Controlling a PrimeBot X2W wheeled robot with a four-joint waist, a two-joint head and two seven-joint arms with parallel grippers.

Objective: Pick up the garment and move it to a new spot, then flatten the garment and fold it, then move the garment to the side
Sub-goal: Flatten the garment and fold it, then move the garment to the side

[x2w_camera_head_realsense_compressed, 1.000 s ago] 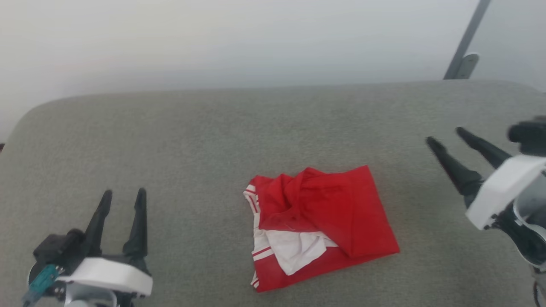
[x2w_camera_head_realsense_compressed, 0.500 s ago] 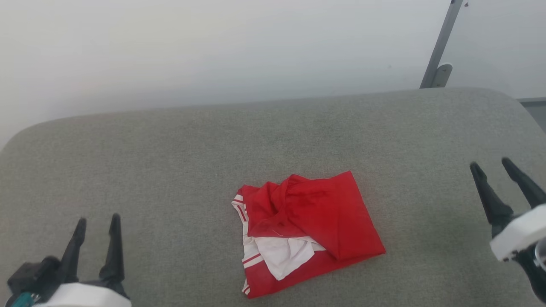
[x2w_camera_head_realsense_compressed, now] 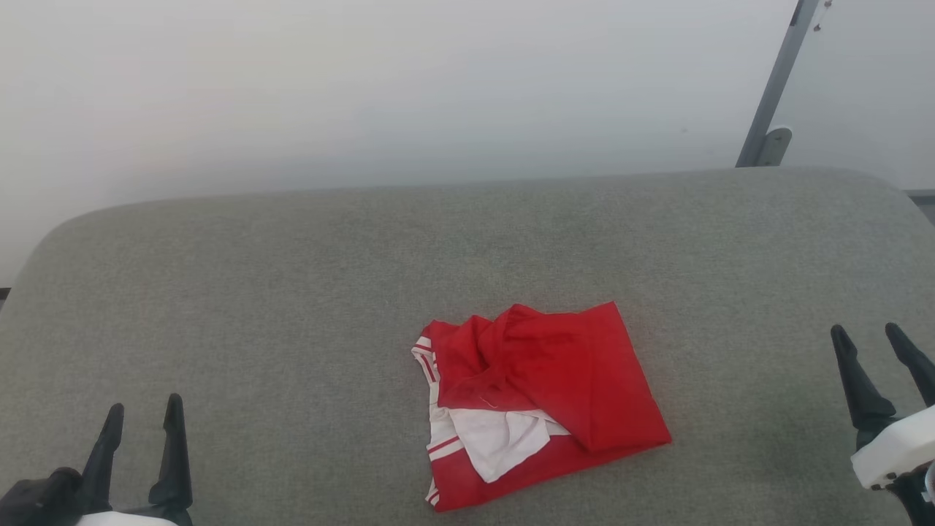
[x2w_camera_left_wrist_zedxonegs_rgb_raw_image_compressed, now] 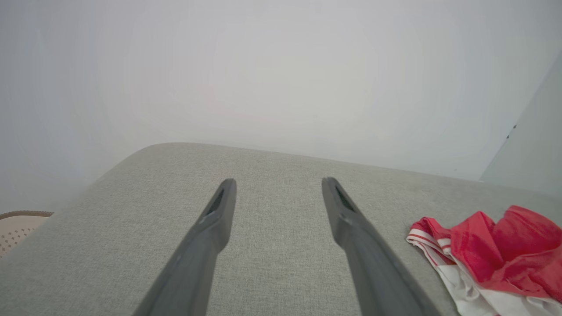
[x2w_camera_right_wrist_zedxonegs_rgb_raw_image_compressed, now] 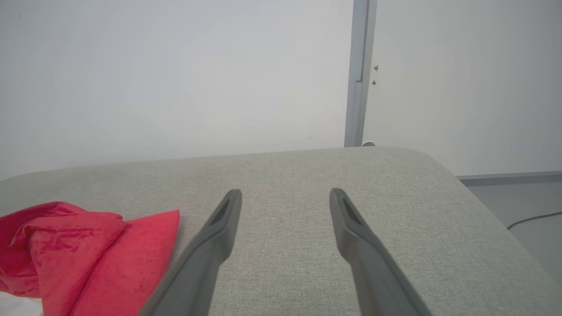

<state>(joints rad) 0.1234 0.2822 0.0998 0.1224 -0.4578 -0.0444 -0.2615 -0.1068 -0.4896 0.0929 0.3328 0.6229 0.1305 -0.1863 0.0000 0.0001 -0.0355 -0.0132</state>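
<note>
The garment (x2w_camera_head_realsense_compressed: pixel 544 398), a bright red shirt with white sleeve cloth and red-striped trim, lies roughly folded on the grey cushioned surface (x2w_camera_head_realsense_compressed: pixel 292 292), a little right of centre. Its striped edge shows at the right of the left wrist view (x2w_camera_left_wrist_zedxonegs_rgb_raw_image_compressed: pixel 491 250), and its red corner at the lower left of the right wrist view (x2w_camera_right_wrist_zedxonegs_rgb_raw_image_compressed: pixel 88 259). My left gripper (x2w_camera_head_realsense_compressed: pixel 144 415) stands open at the lower left, well apart from the garment. At the lower right my right gripper (x2w_camera_head_realsense_compressed: pixel 867 334) is open too, with nothing between its fingers (x2w_camera_right_wrist_zedxonegs_rgb_raw_image_compressed: pixel 219 237).
A white wall runs behind the surface, with a grey metal post (x2w_camera_head_realsense_compressed: pixel 774 95) at the back right. A beige perforated basket rim (x2w_camera_left_wrist_zedxonegs_rgb_raw_image_compressed: pixel 17 224) shows off the surface's left end. Floor with a dark cable (x2w_camera_right_wrist_zedxonegs_rgb_raw_image_compressed: pixel 533 217) lies beyond the rounded right end.
Both grippers have drawn back toward the picture's bottom corners, staying open. The camera has shifted, so the picture moved. The garment lies as it did.
</note>
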